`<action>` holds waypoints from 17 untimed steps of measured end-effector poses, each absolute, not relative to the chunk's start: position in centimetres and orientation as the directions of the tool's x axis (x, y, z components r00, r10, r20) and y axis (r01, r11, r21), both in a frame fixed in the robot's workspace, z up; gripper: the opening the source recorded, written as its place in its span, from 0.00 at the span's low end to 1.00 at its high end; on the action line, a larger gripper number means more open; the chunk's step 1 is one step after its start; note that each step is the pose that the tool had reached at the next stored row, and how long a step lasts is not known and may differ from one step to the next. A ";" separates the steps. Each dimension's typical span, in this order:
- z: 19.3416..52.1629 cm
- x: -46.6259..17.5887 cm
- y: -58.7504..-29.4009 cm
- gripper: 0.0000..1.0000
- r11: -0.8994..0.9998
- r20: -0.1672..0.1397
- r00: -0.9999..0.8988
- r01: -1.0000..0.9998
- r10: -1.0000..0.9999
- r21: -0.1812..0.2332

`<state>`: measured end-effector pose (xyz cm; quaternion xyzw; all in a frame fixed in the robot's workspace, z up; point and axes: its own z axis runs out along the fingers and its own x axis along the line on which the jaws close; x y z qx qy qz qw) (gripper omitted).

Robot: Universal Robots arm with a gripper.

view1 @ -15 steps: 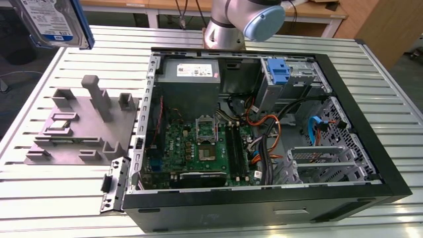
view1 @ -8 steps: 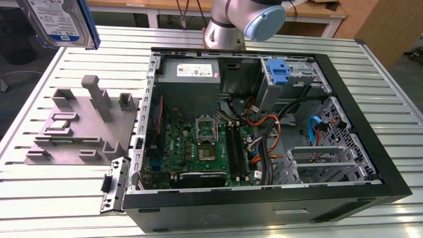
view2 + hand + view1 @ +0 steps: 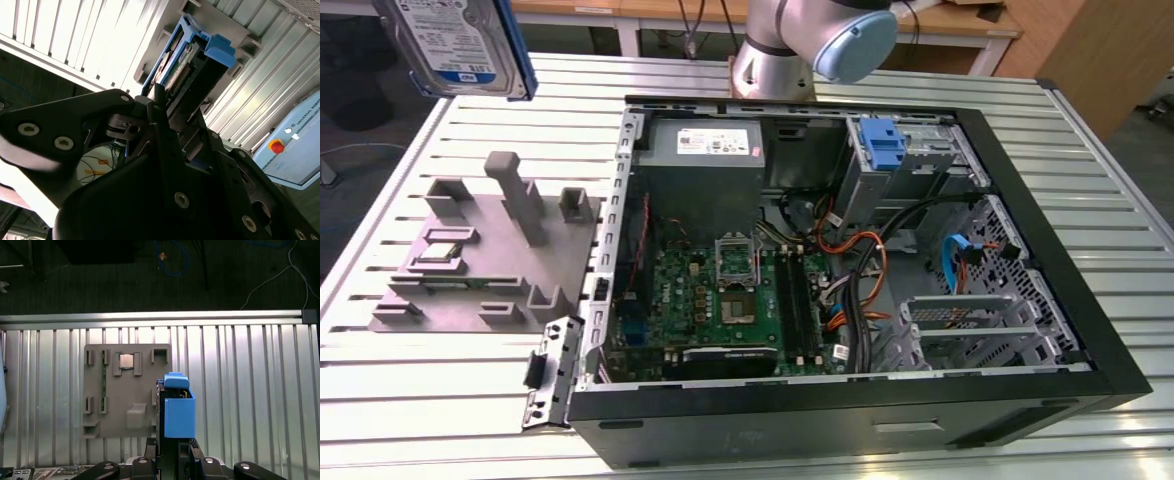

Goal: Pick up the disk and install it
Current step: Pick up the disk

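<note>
Clamps the disk (image 3: pixel 454 40) in the part-open hand (image 3: pixel 172 446), lifted well above the grey holder (image 3: pixel 467 260) at the exterior view's left: pickup done, fitting into the open computer case (image 3: pixel 854 420) not yet.

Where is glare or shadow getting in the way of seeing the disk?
Second wrist view: the table blows out to white and the gripper is dark, yet the disk is readable. First wrist view: glare along the table's edge rail, disk evenly lit. Exterior view: even light, disk clear, computer case interior shadowed.
</note>
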<state>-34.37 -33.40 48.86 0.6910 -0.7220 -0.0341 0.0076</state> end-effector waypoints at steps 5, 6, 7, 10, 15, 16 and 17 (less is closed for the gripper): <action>48.9 -33.6 -33.4 0.35 0.043 -0.036 -0.045 -0.997 -0.998 0.060; 48.9 -33.5 -33.4 0.35 0.043 -0.036 -0.045 -0.997 -0.998 0.060; 48.9 -33.4 -33.4 0.35 0.043 -0.036 -0.045 -0.997 -0.998 0.060; 48.9 -32.9 -33.4 0.35 0.043 -0.036 -0.045 -0.997 -0.998 0.060; 48.9 -32.1 -33.4 0.35 0.043 -0.036 -0.045 -0.997 -0.998 0.060; 48.9 -31.9 -33.4 0.35 0.043 -0.036 -0.045 -0.997 -0.998 0.060; 48.9 -31.7 -33.4 0.35 0.043 -0.036 -0.045 -0.997 -0.998 0.060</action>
